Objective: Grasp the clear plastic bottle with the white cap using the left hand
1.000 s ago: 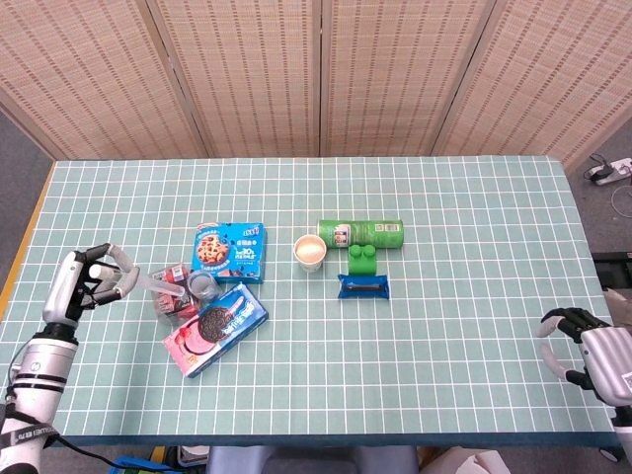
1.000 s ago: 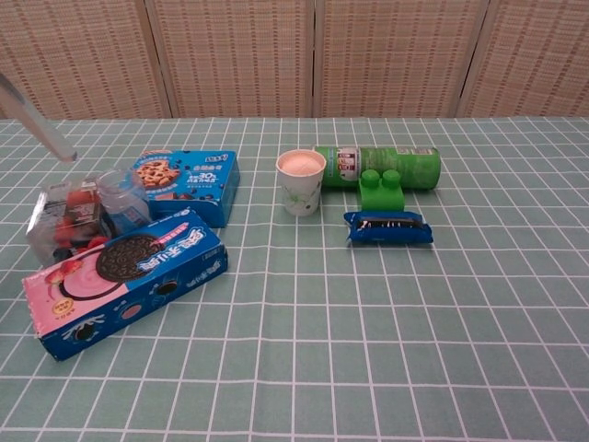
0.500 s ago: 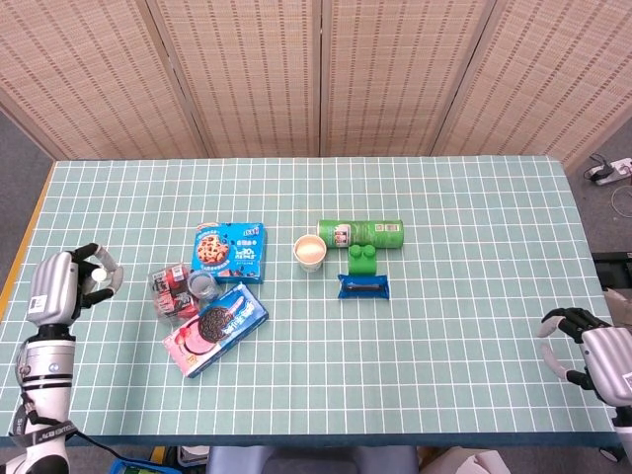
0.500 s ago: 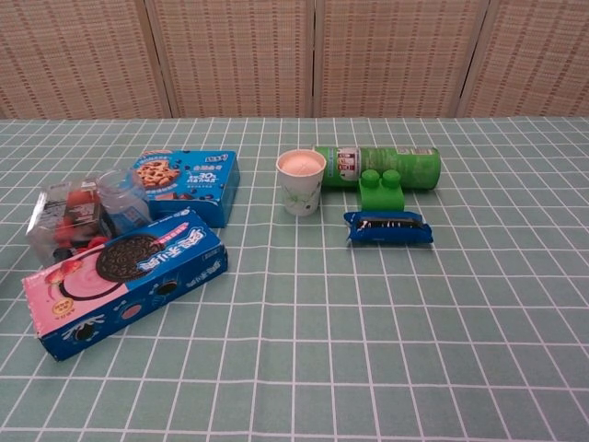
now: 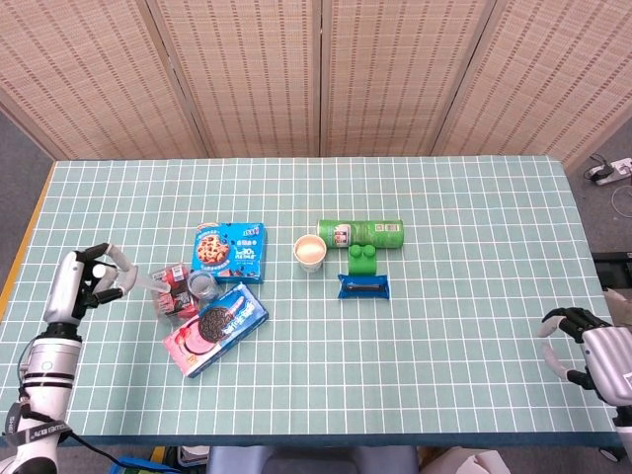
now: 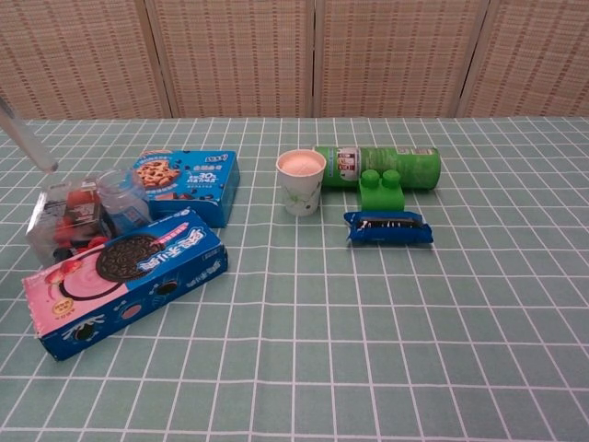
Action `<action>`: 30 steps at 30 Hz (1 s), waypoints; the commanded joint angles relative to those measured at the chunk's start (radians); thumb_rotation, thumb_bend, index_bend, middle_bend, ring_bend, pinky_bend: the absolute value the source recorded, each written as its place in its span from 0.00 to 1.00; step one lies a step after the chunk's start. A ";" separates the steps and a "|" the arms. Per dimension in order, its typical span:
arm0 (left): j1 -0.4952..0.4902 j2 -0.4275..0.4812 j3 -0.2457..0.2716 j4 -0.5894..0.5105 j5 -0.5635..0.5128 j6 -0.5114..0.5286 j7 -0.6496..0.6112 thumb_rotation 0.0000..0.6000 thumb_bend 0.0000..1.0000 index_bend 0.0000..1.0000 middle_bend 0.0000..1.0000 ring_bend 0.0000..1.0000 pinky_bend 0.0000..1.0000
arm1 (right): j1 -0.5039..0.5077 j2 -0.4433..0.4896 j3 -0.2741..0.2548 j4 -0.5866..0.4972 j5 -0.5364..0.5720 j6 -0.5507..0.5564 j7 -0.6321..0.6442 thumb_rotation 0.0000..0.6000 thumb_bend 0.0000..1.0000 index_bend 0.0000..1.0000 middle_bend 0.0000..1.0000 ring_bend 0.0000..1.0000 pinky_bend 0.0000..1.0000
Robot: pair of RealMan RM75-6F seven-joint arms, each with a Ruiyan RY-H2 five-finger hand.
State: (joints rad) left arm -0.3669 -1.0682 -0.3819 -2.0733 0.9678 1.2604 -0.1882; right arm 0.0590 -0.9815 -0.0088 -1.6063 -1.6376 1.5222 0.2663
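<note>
Woven screens back my teal gridded table [image 5: 454,326]. My left hand [image 5: 87,280] hovers at the near left edge, fingers closed around a clear, whitish tube, its tip reaching toward the clear plastic container [image 5: 190,286] but not touching it. The container lies on its side between the blue cookie box [image 5: 230,250] and the Oreo box [image 5: 215,329]. Half a second ago this hand sat further left, fingers curled in. My right hand [image 5: 592,353] rests at the near right corner, fingers loosely curled, empty.

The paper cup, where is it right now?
In the head view the paper cup stands mid-table, just left of the lying green can.
</note>
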 commanded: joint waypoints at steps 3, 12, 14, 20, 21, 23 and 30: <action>-0.012 -0.021 0.003 -0.004 0.025 0.007 0.049 1.00 0.44 0.79 1.00 1.00 1.00 | -0.001 -0.001 -0.001 -0.001 -0.004 0.003 -0.003 1.00 0.34 0.49 0.39 0.31 0.52; -0.067 -0.079 0.000 0.014 -0.018 0.011 0.132 1.00 0.44 0.79 1.00 1.00 1.00 | 0.000 0.002 -0.001 0.001 -0.003 0.001 0.007 1.00 0.34 0.49 0.39 0.31 0.52; -0.078 -0.088 -0.004 0.018 -0.031 0.010 0.144 1.00 0.44 0.79 1.00 1.00 1.00 | -0.001 0.003 -0.001 0.001 -0.004 0.003 0.011 1.00 0.34 0.49 0.39 0.31 0.52; -0.102 -0.103 -0.013 0.011 -0.049 0.018 0.178 1.00 0.44 0.79 1.00 1.00 1.00 | -0.001 0.006 -0.001 0.005 -0.005 0.006 0.023 1.00 0.34 0.49 0.39 0.31 0.52; -0.104 -0.105 -0.013 0.009 -0.050 0.019 0.183 1.00 0.44 0.79 1.00 1.00 1.00 | -0.001 0.006 -0.001 0.006 -0.005 0.006 0.025 1.00 0.34 0.49 0.39 0.31 0.52; -0.111 -0.110 -0.013 0.006 -0.054 0.022 0.194 1.00 0.44 0.79 1.00 1.00 1.00 | -0.001 0.007 -0.002 0.007 -0.007 0.007 0.027 1.00 0.34 0.49 0.39 0.31 0.52; -0.130 -0.127 -0.012 0.015 -0.077 0.017 0.216 1.00 0.44 0.79 1.00 1.00 1.00 | -0.003 0.008 -0.004 0.008 -0.012 0.012 0.034 1.00 0.34 0.49 0.39 0.31 0.52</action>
State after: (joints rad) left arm -0.4949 -1.1932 -0.3935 -2.0603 0.8930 1.2783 0.0262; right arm 0.0564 -0.9736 -0.0125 -1.5987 -1.6501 1.5345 0.3001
